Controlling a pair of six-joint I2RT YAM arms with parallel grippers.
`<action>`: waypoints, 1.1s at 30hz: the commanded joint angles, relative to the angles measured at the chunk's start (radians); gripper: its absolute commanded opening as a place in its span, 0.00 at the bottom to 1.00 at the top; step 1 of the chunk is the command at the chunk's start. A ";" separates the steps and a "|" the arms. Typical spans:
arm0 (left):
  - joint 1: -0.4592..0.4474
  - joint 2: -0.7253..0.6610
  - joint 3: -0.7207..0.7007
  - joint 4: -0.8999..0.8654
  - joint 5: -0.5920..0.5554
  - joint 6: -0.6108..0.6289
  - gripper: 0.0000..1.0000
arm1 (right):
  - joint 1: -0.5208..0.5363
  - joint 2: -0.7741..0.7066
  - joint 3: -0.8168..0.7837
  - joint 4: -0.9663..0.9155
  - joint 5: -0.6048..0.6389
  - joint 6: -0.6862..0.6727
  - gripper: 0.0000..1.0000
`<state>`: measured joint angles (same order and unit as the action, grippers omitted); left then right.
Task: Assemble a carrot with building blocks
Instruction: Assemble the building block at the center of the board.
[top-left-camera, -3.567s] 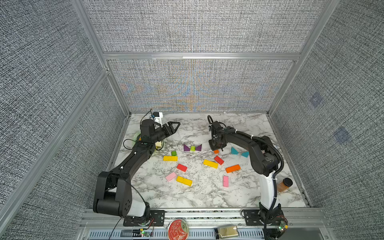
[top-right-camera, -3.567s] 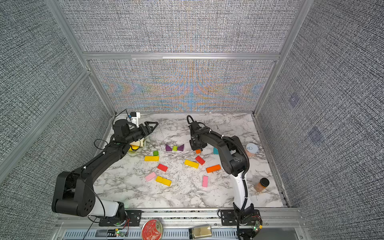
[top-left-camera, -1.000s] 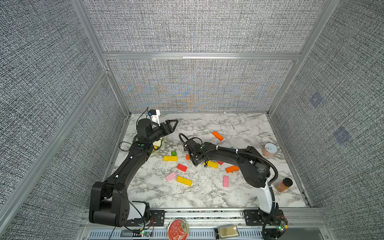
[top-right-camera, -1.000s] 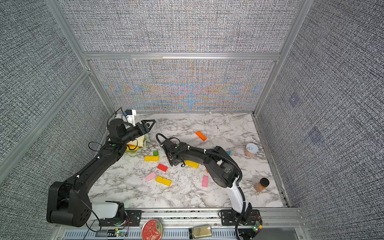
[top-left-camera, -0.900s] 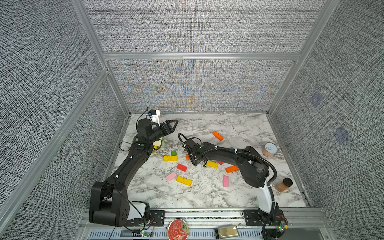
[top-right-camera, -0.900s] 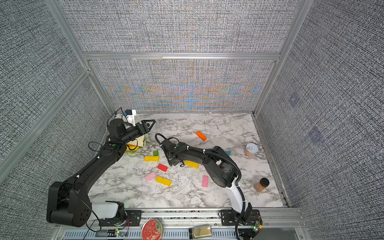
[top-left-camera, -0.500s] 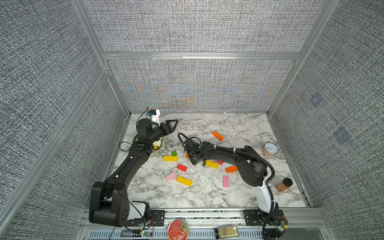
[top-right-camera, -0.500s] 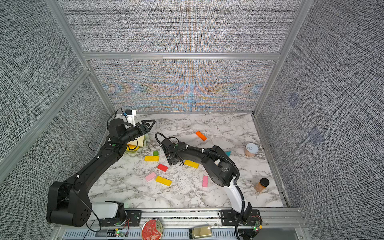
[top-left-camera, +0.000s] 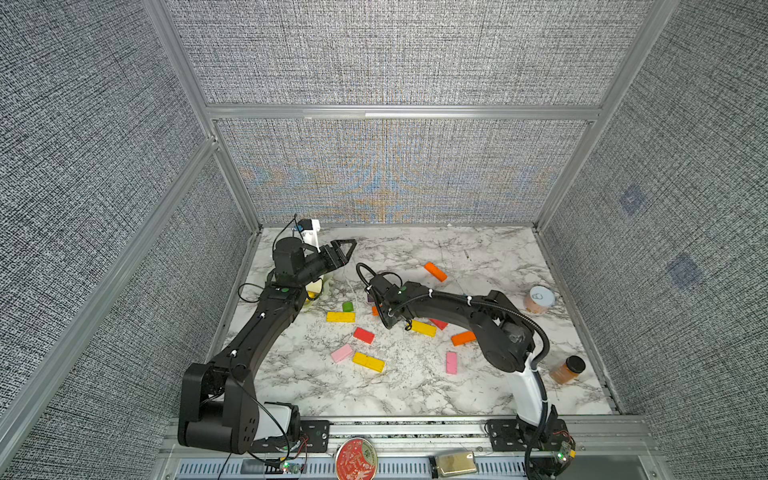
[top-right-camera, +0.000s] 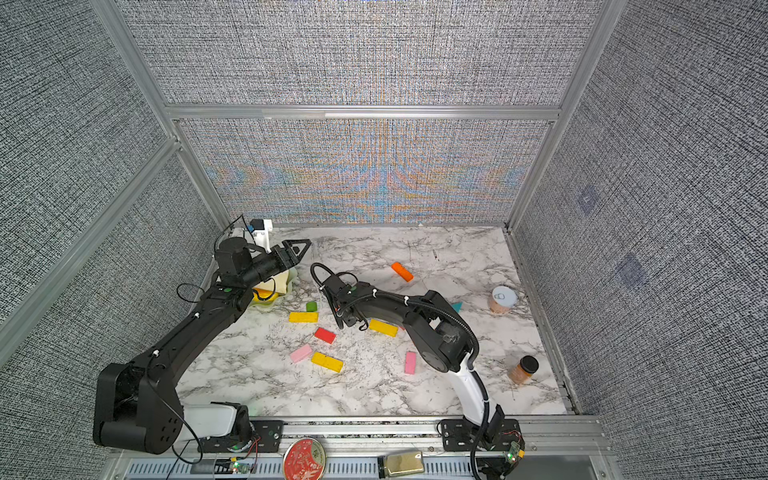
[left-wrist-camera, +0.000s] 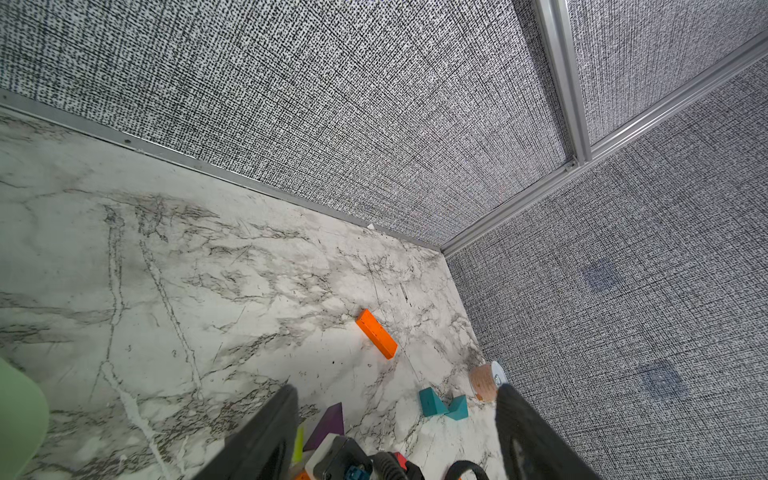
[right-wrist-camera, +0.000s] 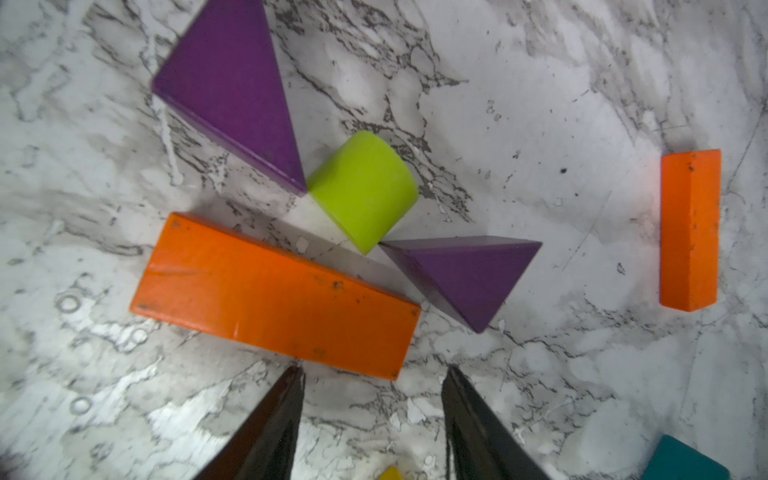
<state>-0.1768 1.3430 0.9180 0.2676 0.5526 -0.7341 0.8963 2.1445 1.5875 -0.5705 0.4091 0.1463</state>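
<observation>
Right claw (right-wrist-camera: 374, 375) spread, empty, tips just beside long orange bar (right-wrist-camera: 274, 291). Green stub (right-wrist-camera: 361, 191) sits between 2 purple triangles (right-wrist-camera: 232, 83) (right-wrist-camera: 469, 278). Left claw (left-wrist-camera: 397, 390) spread, empty, raised.

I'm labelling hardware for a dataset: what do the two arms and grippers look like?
The left arm and right arm are black, each with a white segment near the base. White ties hold a black cable along the right arm. The left gripper and right gripper have black tapered fingers.
</observation>
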 joint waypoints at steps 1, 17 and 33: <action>0.000 0.002 -0.002 0.021 0.005 0.005 0.76 | 0.000 0.005 0.003 0.001 -0.008 0.007 0.57; 0.000 0.001 0.000 0.021 0.008 0.005 0.76 | 0.000 0.042 0.060 -0.011 0.024 0.001 0.57; -0.001 0.006 -0.001 0.022 0.006 0.007 0.76 | -0.002 0.049 0.081 -0.030 0.047 -0.013 0.57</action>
<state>-0.1791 1.3457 0.9180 0.2676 0.5526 -0.7341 0.8955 2.1880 1.6623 -0.5804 0.4397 0.1341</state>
